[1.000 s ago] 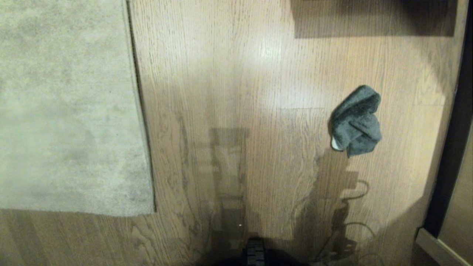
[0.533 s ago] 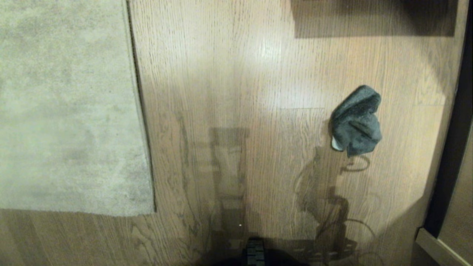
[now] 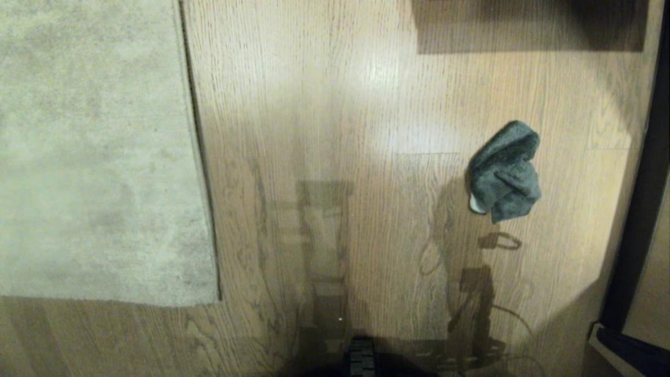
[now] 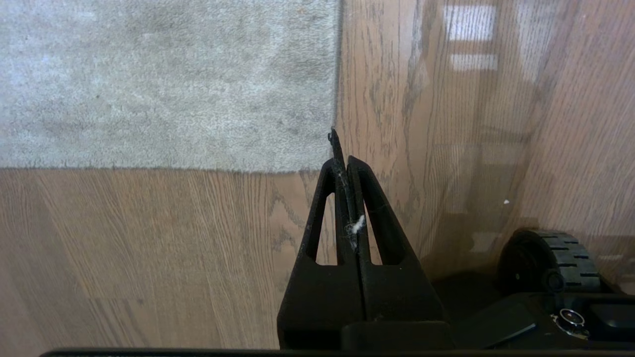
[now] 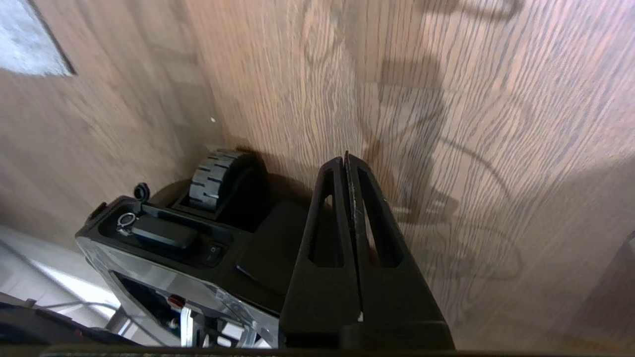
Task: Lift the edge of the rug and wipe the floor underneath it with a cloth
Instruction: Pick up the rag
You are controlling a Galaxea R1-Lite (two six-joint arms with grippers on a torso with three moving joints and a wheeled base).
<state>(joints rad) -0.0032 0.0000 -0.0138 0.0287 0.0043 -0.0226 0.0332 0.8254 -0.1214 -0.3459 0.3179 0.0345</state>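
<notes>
Both pincers closed, empty — left pincer [image 4: 342, 148], right pincer [image 5: 346, 161] — rug edge [image 3: 201, 173] lengthwise away from robot.

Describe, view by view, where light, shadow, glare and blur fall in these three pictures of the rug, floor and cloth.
Head view: glare streaks the floor beyond the cloth; arm-shaped shadows lie nearer the robot, the rug edge is evenly lit. Left wrist view: bright window-like reflections on the planks, the shut left gripper sharp. Right wrist view: the shut right gripper is sharp, the floor around it smeared by motion blur, cable shadows across it.
</notes>
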